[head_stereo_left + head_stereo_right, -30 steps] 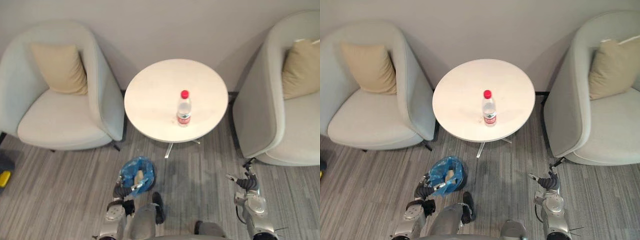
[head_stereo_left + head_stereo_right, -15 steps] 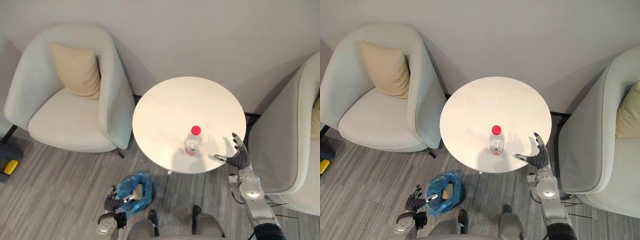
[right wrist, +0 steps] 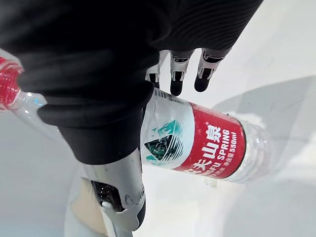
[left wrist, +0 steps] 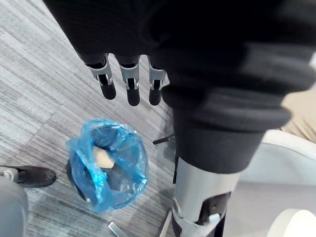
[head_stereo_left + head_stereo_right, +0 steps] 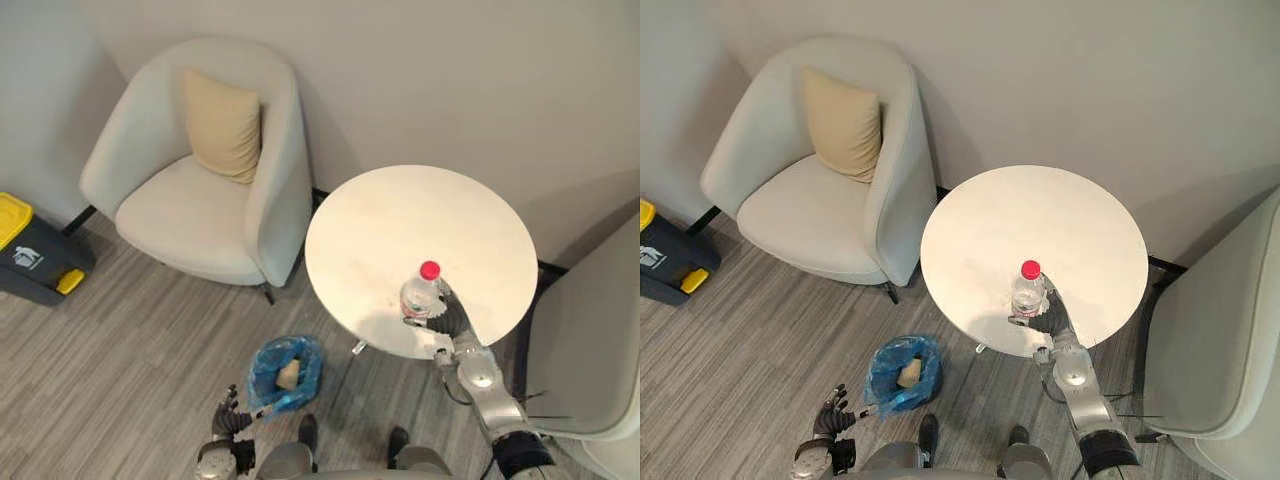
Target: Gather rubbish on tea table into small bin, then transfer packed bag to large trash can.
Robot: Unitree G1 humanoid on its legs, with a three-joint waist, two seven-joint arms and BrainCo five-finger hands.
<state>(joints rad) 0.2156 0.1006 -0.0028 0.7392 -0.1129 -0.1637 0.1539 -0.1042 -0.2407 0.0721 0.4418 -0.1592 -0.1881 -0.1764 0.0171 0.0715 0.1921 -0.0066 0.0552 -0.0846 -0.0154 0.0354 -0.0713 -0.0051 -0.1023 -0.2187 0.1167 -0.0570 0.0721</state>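
A clear water bottle with a red cap and red label stands near the front edge of the round white tea table. My right hand is against the bottle, which sits between its nearly straight fingers and its thumb; the hand is open. On the floor in front of the table stands the small bin lined with a blue bag, a tan scrap inside. My left hand hangs open just beside the bin, apart from it.
A dark large trash can with a yellow lid stands at the far left. A pale armchair with a tan cushion is left of the table, and another armchair is close on the right.
The camera has swung, shifting the whole picture. My right hand has moved in from beside the bottle until it is against it. The left hand stays low by the bin.
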